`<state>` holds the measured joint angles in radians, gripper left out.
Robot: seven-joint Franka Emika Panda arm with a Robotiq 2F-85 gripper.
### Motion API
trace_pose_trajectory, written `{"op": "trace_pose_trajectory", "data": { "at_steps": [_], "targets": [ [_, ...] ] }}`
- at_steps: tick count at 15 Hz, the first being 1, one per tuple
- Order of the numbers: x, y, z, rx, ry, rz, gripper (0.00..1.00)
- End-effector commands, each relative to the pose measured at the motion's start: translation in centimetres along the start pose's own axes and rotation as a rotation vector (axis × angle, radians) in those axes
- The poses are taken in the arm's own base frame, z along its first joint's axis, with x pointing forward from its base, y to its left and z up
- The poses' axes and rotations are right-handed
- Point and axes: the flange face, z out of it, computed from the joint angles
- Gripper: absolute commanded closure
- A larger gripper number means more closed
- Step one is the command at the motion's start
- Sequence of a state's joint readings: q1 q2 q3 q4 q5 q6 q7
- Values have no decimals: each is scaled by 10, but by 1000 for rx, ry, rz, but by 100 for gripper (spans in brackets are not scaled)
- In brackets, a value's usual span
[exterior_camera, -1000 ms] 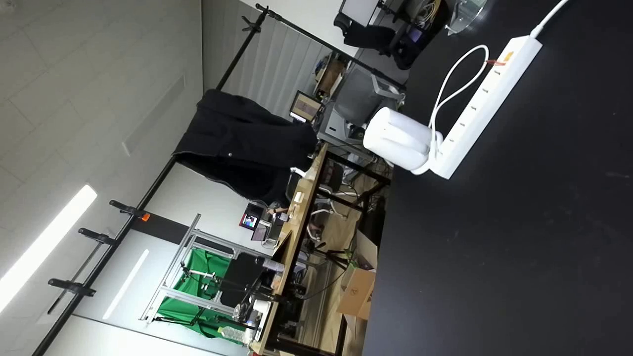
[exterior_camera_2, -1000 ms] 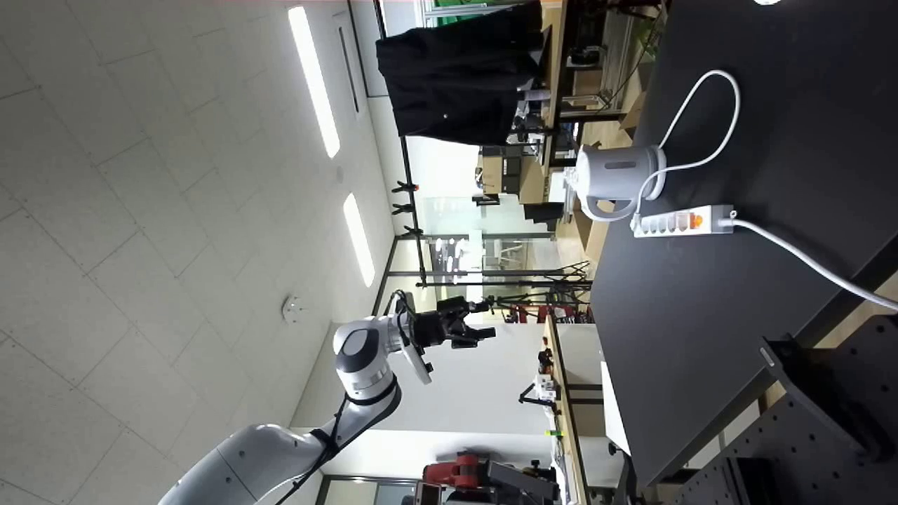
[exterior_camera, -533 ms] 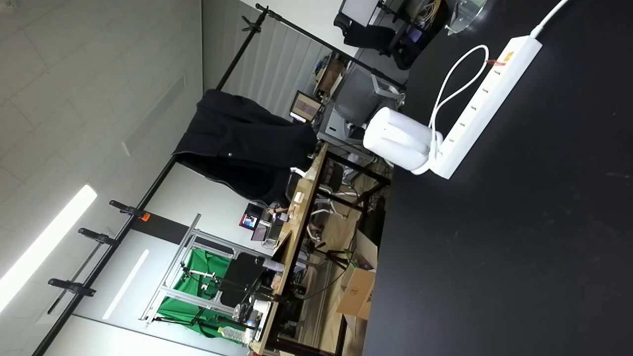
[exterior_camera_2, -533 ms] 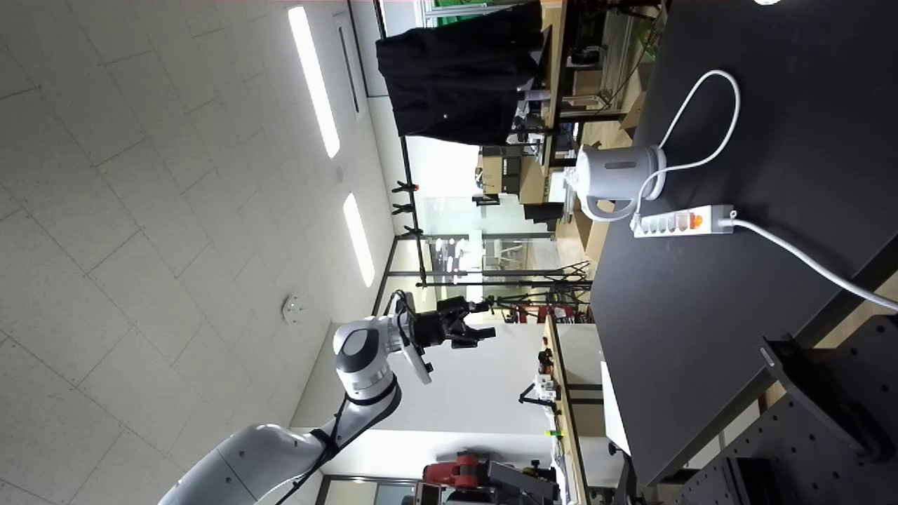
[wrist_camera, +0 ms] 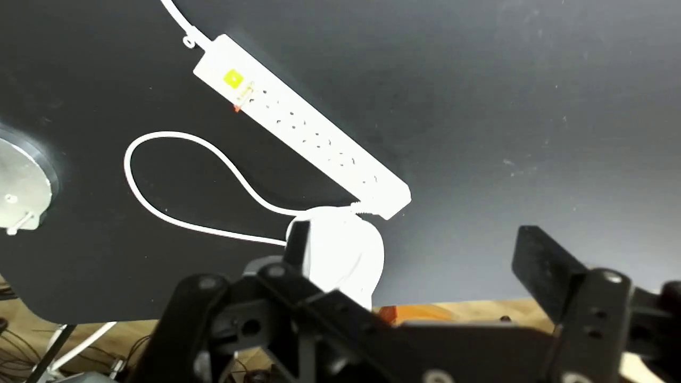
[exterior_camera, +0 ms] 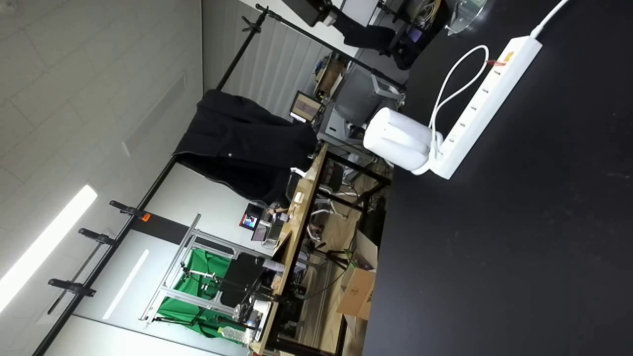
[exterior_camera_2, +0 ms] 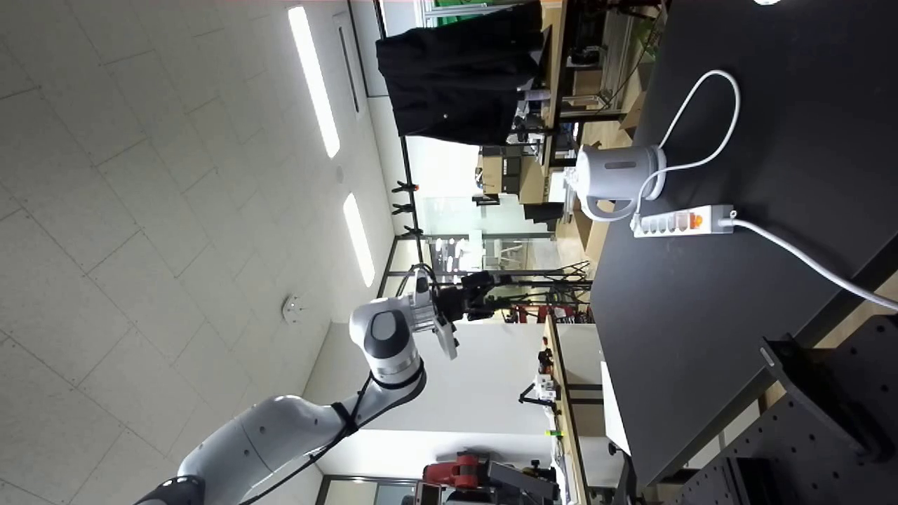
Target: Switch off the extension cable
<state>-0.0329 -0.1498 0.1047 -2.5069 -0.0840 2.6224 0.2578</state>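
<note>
Wrist view finds the tool (wrist_camera: 413, 244) spread wide, well apart from the extension cable (wrist_camera: 307, 129) and its switch (wrist_camera: 233, 78); switching-off appears wholly outstanding.

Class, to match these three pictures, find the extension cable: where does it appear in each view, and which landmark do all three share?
An exterior view: the extension cable slants through the upper right.
An exterior view: the extension cable lies right of centre, near mid-height.
Wrist view: the extension cable runs diagonally from upper left to near the centre.
Shared landmark: the kettle, close to one end of it.
</note>
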Motion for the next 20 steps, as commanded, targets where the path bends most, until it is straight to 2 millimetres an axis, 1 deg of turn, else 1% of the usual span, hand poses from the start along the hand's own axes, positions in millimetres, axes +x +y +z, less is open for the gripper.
{"op": "trace_pose_trajectory", "data": {
  "at_steps": [1, 2, 4, 6, 8, 10, 11, 12, 14, 20],
  "targets": [
    [10, 37, 47, 43, 39, 171, 32],
    [12, 47, 60, 49, 42, 208, 40],
    [13, 64, 84, 58, 51, 291, 54],
    [14, 75, 105, 63, 53, 363, 68],
    [16, 79, 122, 72, 39, 414, 82],
    [18, 79, 134, 84, 1, 426, 96],
    [18, 78, 138, 91, -39, 407, 98],
    [8, 77, 133, 72, -4, 407, 85],
    [10, 77, 140, 78, -30, 403, 97],
    [13, 76, 141, 81, -34, 401, 98]
  ]
}}
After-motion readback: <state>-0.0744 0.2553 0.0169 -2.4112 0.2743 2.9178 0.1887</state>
